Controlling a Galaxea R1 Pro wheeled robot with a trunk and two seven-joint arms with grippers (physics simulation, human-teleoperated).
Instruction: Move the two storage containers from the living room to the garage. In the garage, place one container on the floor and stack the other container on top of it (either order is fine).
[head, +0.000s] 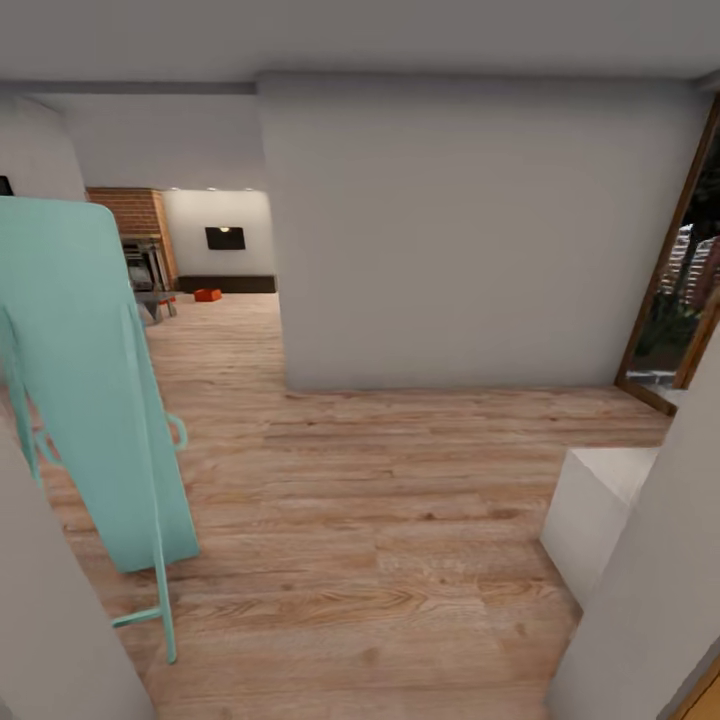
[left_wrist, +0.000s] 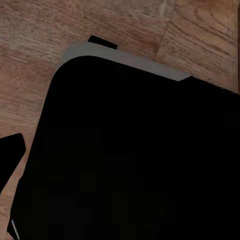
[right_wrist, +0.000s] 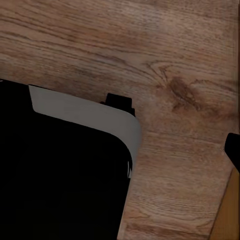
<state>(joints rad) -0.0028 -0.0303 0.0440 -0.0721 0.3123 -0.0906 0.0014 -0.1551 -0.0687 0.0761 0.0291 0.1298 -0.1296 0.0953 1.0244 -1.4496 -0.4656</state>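
Far off, one orange storage container (head: 207, 294) waits by the brick fireplace (head: 128, 212); the turquoise ironing board (head: 90, 380) risks a snag in passing; gripper states cannot be told.

Far off at the left, past the pale wall's corner, one small orange-red storage container (head: 207, 294) sits on the light wood-plank flooring (head: 380, 500) of the living room. It lies just right of the red-brick fireplace (head: 135, 235), near the far wall. A second orange speck (head: 166, 299) beside the hearth is too small to identify.
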